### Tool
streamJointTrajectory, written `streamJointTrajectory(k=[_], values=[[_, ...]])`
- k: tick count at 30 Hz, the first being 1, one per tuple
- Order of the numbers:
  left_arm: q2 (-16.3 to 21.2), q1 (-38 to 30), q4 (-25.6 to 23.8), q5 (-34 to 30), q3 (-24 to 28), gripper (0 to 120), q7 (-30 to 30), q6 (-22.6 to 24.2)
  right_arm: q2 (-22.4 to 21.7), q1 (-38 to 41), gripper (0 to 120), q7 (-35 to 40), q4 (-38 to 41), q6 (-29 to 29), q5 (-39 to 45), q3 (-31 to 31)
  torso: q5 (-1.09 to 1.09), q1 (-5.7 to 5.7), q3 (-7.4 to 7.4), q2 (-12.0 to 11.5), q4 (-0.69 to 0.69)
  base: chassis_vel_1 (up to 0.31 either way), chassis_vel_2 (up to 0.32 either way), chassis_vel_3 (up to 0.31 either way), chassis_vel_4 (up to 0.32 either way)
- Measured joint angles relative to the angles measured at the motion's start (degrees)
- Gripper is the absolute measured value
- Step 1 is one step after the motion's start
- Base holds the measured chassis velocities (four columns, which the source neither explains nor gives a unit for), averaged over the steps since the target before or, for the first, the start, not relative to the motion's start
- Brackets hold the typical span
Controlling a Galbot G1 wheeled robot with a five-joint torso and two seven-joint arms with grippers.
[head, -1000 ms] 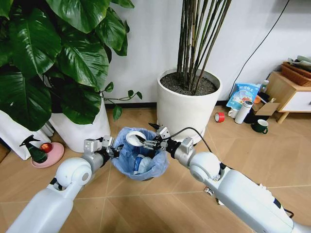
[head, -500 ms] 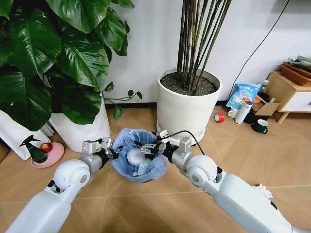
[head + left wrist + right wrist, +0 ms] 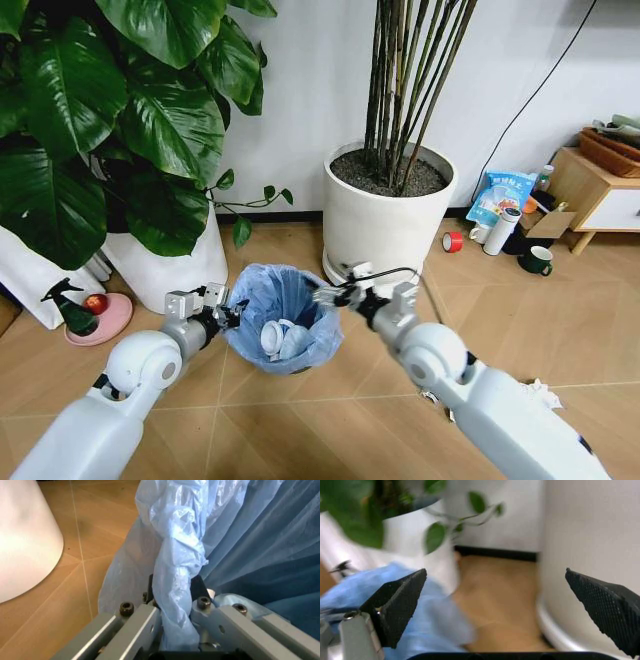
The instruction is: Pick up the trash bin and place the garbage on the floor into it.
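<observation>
The trash bin point(image 3: 283, 332), black with a crinkled light-blue bag over its rim, stands on the floor point(image 3: 330, 410) between my arms. My left gripper point(image 3: 222, 306) is shut on the bin's near-left rim; the left wrist view shows its fingers point(image 3: 145, 626) clamping the bunched bag point(image 3: 175, 566). Inside the bin lie a white disc and a small bottle point(image 3: 282, 340). My right gripper point(image 3: 330, 290) hovers just past the bin's right rim, open and holding nothing point(image 3: 505, 607). A crumpled white paper point(image 3: 540, 392) lies on the floor beyond my right forearm.
A big white pot point(image 3: 385, 215) with bamboo stands right behind the bin, and another leafy pot point(image 3: 170, 265) at the left. A green spray bottle point(image 3: 68, 310) and pink dish point(image 3: 100, 318) sit far left. A snack bag point(image 3: 500, 195), tape roll point(image 3: 452, 241), mug point(image 3: 537, 260) and wooden cabinet point(image 3: 600, 195) crowd the right.
My right gripper carried the white disc down into the bin, let it go, and drew back to the right rim, open. The left gripper kept its hold.
</observation>
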Motion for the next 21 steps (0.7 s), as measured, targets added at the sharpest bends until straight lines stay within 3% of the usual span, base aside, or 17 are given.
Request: streamJointTrajectory(k=[8, 21], values=[[-0.3, 1.4, -0.7, 0.7, -0.6, 0, 0.1, -0.2, 0.7, -11.2, 100, 6.0, 2.5, 0.4, -5.6, 12.6, 0.0, 0.0, 0.0, 0.0, 0.01, 0.0, 0.0, 0.0, 0.0], [0.1, 2.6, -2.0, 0.9, -0.6, 0, -0.2, -0.2, 7.1, -18.2, 100, 7.3, -4.6, 3.2, -15.6, 17.6, 0.0, 0.0, 0.0, 0.0, 0.01, 0.0, 0.0, 0.0, 0.0]])
